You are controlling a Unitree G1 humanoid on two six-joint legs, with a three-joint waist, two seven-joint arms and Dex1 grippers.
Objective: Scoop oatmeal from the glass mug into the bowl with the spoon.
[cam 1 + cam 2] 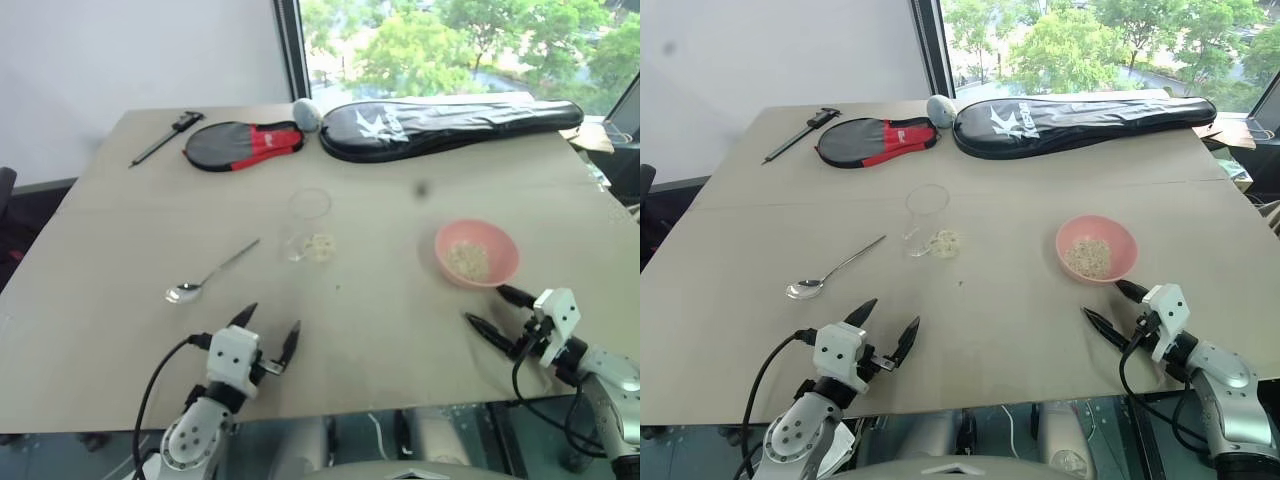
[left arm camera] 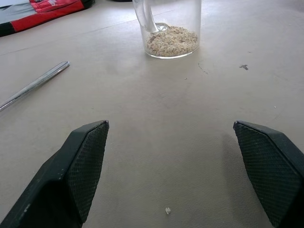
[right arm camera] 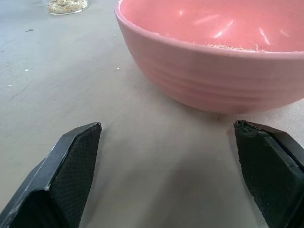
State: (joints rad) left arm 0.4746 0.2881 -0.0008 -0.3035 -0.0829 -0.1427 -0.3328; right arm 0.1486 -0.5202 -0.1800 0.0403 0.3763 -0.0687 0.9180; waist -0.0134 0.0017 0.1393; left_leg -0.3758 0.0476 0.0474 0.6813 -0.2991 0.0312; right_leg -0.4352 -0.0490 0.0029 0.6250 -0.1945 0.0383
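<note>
Left gripper (image 1: 270,335) (splayed) near spoon (image 1: 211,272)

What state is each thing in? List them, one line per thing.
glass mug: upright, a little oatmeal at the bottom.
bowl: upright, some oatmeal inside.
spoon: lying flat on the table, not held.
left claw: open, empty.
right claw: open, empty, near the bowl.
two racket cases: closed, lying flat.

Spoon (image 1: 208,274) lies left of glass mug (image 1: 308,228). Bowl (image 1: 477,253) holds oatmeal (image 1: 467,260). Both grippers, left (image 1: 268,331) and right (image 1: 490,310), spread wide, empty.
</note>
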